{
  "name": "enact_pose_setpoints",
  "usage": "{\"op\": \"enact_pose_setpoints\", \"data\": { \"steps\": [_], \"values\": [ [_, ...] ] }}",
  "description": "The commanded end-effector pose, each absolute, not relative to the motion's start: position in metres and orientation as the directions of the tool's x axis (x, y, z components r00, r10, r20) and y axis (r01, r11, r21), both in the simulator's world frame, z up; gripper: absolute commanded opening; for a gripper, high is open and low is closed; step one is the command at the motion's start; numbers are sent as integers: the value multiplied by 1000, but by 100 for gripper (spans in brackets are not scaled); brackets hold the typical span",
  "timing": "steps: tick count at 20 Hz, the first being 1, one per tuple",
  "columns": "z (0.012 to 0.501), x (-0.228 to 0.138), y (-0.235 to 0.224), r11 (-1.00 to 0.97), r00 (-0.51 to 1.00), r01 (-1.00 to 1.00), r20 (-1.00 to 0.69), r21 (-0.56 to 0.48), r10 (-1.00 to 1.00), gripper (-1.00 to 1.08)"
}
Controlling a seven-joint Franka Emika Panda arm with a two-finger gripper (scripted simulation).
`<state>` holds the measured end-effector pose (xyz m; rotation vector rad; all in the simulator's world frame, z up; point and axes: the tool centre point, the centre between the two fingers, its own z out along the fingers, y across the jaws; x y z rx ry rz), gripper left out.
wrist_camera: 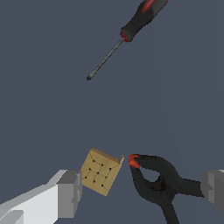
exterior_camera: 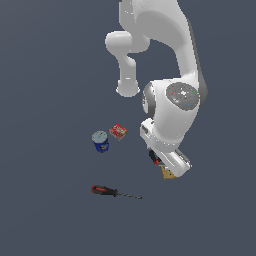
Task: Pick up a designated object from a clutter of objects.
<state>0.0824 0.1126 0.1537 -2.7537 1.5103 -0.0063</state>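
Note:
The designated object, a tan square block (wrist_camera: 101, 171) with rows of small dots, lies tilted on the floor between my fingers. My gripper (wrist_camera: 142, 192) is open and wide; its left finger (wrist_camera: 70, 193) stands close beside the block, and the right finger (wrist_camera: 214, 189) is far off. The black clamp (wrist_camera: 155, 183) with an orange tip also lies between the fingers, next to the block. In the exterior view my gripper (exterior_camera: 169, 169) hangs low over the block (exterior_camera: 167, 174), which shows only as a tan corner, with a bit of the clamp (exterior_camera: 153, 157) beside it.
A red-and-black-handled screwdriver (exterior_camera: 114, 191) (wrist_camera: 127, 33) lies on the floor toward the exterior view's left of the hand. A blue can with a grey lid (exterior_camera: 100, 141) and a small red box (exterior_camera: 118, 131) sit farther back on the left.

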Motion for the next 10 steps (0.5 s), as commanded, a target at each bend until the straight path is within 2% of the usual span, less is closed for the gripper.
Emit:
{"op": "enact_pose_setpoints", "data": {
  "steps": [1,10],
  "values": [
    [143,84,121,-492,492,-871,3,-3,-871,100],
    [105,87,150,-322,322,-947,1,-2,-947,100]
  ]
}}
